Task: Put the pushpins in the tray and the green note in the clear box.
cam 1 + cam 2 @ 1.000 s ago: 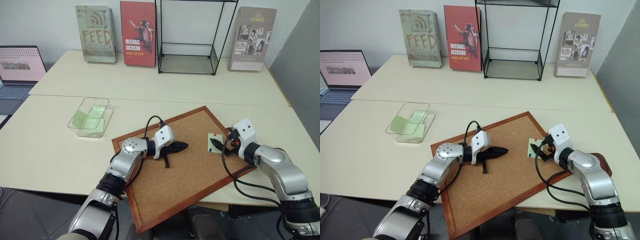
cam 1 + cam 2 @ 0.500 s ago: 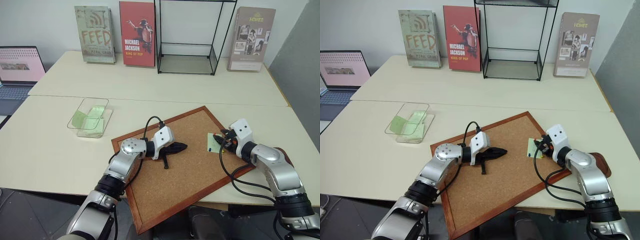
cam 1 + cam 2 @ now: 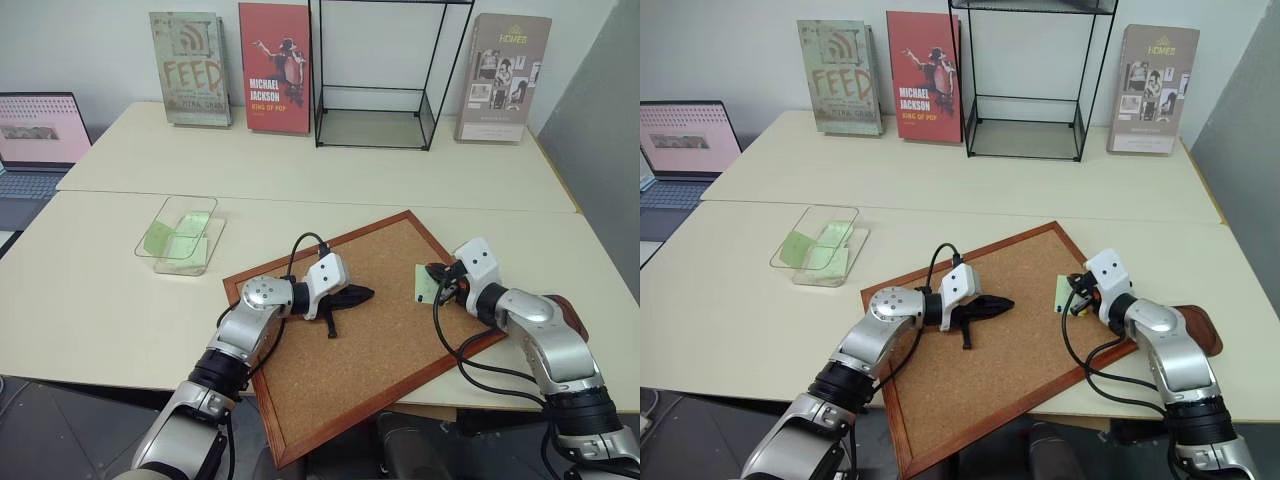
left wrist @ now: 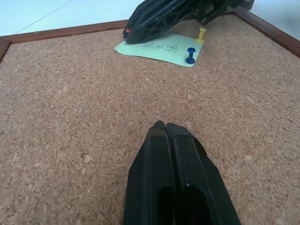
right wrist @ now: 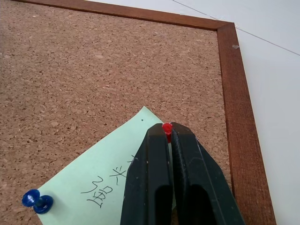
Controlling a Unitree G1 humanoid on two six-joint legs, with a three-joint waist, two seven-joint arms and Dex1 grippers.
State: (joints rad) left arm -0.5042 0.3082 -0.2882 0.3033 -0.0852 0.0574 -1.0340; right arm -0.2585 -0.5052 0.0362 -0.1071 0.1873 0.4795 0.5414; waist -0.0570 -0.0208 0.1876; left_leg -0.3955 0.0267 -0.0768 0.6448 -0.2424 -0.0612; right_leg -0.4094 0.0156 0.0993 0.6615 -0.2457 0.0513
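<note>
From the head views, my right gripper (image 3: 436, 277) sat at the green note's (image 3: 425, 285) far corner on the corkboard (image 3: 360, 340), pressed together, while my left gripper (image 3: 352, 294) rested shut near the board's middle, well apart from the note. The tray (image 3: 1202, 328) lay just behind my right forearm at the board's right edge, so the right arm was plainly the nearer one; the clear box (image 3: 182, 235) sat far off to my left on the table (image 3: 90, 280). In the left wrist view, the pale green note (image 4: 157, 47) lay flat ahead of my closed fingers, a yellow pushpin (image 4: 201, 34) and a blue pushpin (image 4: 190, 55) stuck along one edge. In the right wrist view, my fingers pinched the red pushpin (image 5: 166, 127) at their very tips; I judged it was probably still seated in the cork, though the fingers hid its point.
</note>
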